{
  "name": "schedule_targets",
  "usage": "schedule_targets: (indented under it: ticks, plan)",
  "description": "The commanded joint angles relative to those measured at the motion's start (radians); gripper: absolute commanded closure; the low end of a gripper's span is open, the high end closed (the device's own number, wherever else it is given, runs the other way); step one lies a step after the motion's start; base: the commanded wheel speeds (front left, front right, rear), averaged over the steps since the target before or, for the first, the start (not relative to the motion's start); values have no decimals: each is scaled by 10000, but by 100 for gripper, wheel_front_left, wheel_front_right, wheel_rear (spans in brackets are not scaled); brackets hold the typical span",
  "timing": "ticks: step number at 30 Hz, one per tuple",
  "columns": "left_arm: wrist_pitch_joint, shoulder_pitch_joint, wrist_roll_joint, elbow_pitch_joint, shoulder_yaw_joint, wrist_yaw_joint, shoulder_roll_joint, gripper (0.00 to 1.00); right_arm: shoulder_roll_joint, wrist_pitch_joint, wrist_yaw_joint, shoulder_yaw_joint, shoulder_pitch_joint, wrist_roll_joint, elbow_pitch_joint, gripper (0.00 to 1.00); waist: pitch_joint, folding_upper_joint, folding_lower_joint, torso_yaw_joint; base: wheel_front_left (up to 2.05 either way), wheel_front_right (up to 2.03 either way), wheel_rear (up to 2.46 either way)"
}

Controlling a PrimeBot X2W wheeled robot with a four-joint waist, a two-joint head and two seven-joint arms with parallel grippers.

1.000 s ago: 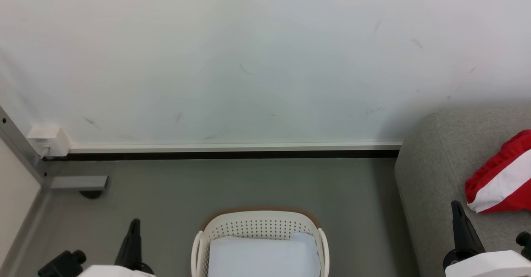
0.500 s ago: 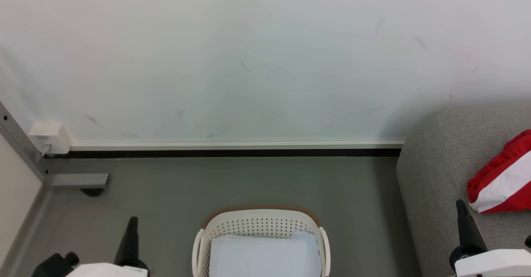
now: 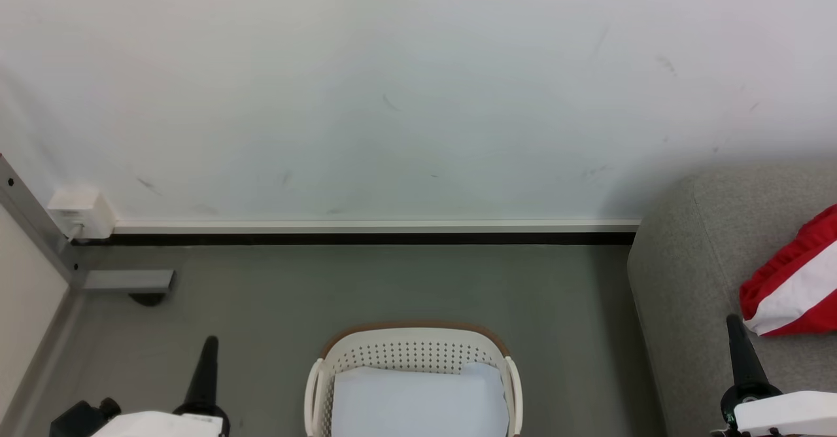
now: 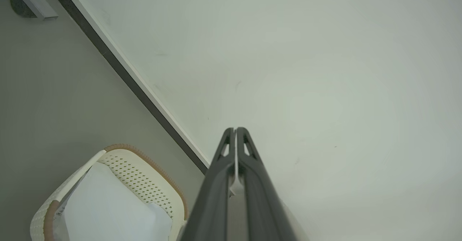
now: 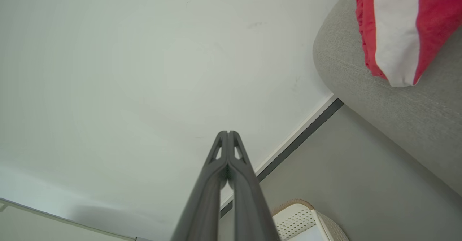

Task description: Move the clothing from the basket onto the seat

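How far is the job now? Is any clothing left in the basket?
Done: red clothing lies on the seat. In hand: nothing; the left gripper and right gripper are shut, empty. Left: likely nothing; the basket shows a white sheet, though its near end is cut off.

A: Where's the clothing [image 3: 794, 280]?
B: I see it bunched, red with a white band, on the grey seat [image 3: 680, 280] at three o'clock.
A: And the basket [image 3: 412, 352]?
B: Six o'clock, upright, cream, brown-rimmed, white sheet [image 3: 418, 401] inside.
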Motion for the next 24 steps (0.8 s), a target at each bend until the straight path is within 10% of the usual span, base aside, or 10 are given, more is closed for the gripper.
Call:
schedule_targets:
  ticks: [1, 24]
  plan:
    - [57, -218, -350, -124, 86, -49, 5, 100, 17, 83, -10, -110, -18, 229, -151, 100, 5, 0, 0, 5, 0, 0, 0]
    - [632, -248, -2437, -278, 266, -152, -53, 100, 162, 632, -14, -540, 41, 2050, -298, 100, 106, 0, 0, 88, 0, 0, 0]
